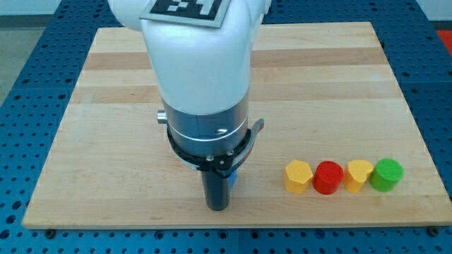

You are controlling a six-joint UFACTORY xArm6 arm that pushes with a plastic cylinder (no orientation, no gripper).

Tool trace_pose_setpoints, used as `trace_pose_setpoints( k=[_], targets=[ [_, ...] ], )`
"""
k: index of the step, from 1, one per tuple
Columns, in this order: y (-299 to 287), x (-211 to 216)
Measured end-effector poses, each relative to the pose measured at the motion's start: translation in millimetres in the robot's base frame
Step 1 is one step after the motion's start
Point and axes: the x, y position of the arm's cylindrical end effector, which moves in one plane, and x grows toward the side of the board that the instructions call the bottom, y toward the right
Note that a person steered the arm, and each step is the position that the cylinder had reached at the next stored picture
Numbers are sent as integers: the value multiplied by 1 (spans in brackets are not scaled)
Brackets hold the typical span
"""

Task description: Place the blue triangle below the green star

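My tip (217, 207) rests on the wooden board (339, 85) near its bottom edge, a little left of the middle. Only a sliver of the blue triangle (231, 178) shows, right against the rod's right side. The arm's body hides the rest of it. The green star is hidden behind the arm and does not show.
A row of blocks lies at the lower right: a yellow hexagon (298, 176), a red round block (328, 176), a yellow block (359, 174) and a green round block (387, 174). The red star and the blue cube are hidden behind the arm.
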Motion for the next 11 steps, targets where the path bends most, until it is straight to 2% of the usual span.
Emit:
trace_pose_setpoints(
  k=[6, 8, 11],
  targets=[
    [7, -23],
    [34, -24],
    [36, -25]
  ],
)
